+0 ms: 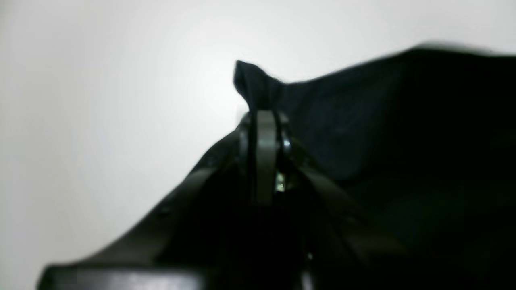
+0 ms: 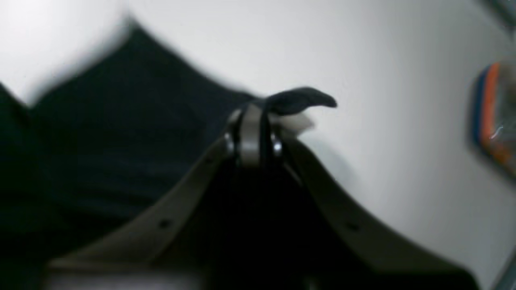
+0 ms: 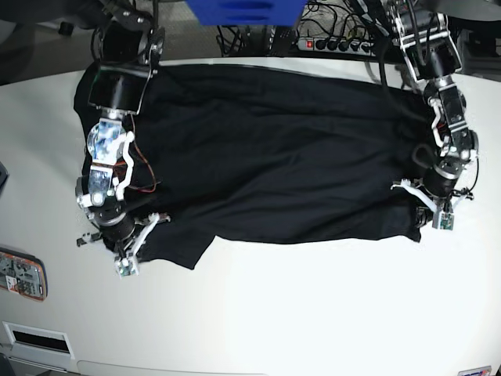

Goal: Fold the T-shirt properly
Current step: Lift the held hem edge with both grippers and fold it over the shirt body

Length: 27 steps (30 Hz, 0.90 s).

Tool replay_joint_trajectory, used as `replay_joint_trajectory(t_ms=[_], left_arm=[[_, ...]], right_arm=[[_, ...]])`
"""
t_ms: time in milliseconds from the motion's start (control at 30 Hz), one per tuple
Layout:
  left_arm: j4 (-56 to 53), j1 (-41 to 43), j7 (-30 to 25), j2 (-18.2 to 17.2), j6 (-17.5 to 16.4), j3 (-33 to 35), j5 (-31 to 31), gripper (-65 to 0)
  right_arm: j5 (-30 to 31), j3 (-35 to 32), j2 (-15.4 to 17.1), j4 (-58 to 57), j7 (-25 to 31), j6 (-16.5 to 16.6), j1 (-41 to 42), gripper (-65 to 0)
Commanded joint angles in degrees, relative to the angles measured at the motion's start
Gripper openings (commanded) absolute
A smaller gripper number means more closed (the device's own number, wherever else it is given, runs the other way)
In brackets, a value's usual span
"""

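Note:
The black T-shirt (image 3: 274, 157) lies spread across the white table (image 3: 313, 305), with its near edge folded over. My left gripper (image 3: 416, 202) is at the shirt's near right corner. In the left wrist view this gripper (image 1: 262, 114) is shut on a pinch of the T-shirt (image 1: 258, 86) that pokes up past the tips. My right gripper (image 3: 139, 239) is at the near left corner. In the right wrist view this gripper (image 2: 258, 117) is shut on a fold of the T-shirt (image 2: 298, 100), held a little above the table.
An orange and blue object (image 3: 19, 274) lies at the table's left edge and shows in the right wrist view (image 2: 494, 117). A blue box (image 3: 243, 12) and a power strip (image 3: 337, 45) sit behind the far edge. Bare table stretches along the front.

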Motion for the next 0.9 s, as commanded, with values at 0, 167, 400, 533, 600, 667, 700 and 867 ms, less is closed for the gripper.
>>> replay_joint_trajectory(t_ms=[0, 167, 400, 533, 600, 667, 700, 867], left_arm=[[2.6, 0.8, -1.3, -1.1, 0.4, -0.4, -1.0, -65.0], [10.6, 6.7, -1.4, -1.0, 0.4, -2.7, -2.8, -65.0], [19.7, 12.3, -1.1, -1.0, 0.4, -8.9, -7.0, -65.0], [22.3, 14.0, -1.1, -1.0, 0.4, -12.0, -9.3, -65.0], [22.5, 15.4, -1.1, -1.0, 0.4, -13.0, -9.6, -65.0], [22.8, 16.6, -1.1, -1.0, 0.4, -13.1, -9.6, -65.0], [22.9, 17.0, -1.1, -1.0, 0.4, -13.1, -9.6, -65.0], [22.7, 18.3, -1.1, -1.0, 0.4, -13.1, -11.7, -65.0]], right_arm=[[-0.2, 0.2, 0.5, 1.6, -0.3, -0.4, -1.0, -65.0], [-0.4, 0.2, 0.5, 8.3, -0.3, -0.4, -6.9, -65.0], [-0.6, 0.2, 0.5, 16.5, -0.3, -0.4, -14.1, -65.0], [-0.6, 0.1, 0.5, 20.0, -3.2, -0.4, -17.2, -65.0], [-0.6, 0.1, 0.5, 22.0, -4.7, -0.4, -18.9, -65.0], [-0.6, 0.1, 0.5, 23.2, -5.3, -0.4, -20.3, -65.0], [-0.6, 0.1, 0.5, 23.4, -5.3, -0.4, -20.9, -65.0], [-0.6, 0.2, 0.5, 24.6, -5.3, -0.4, -26.8, -65.0]])
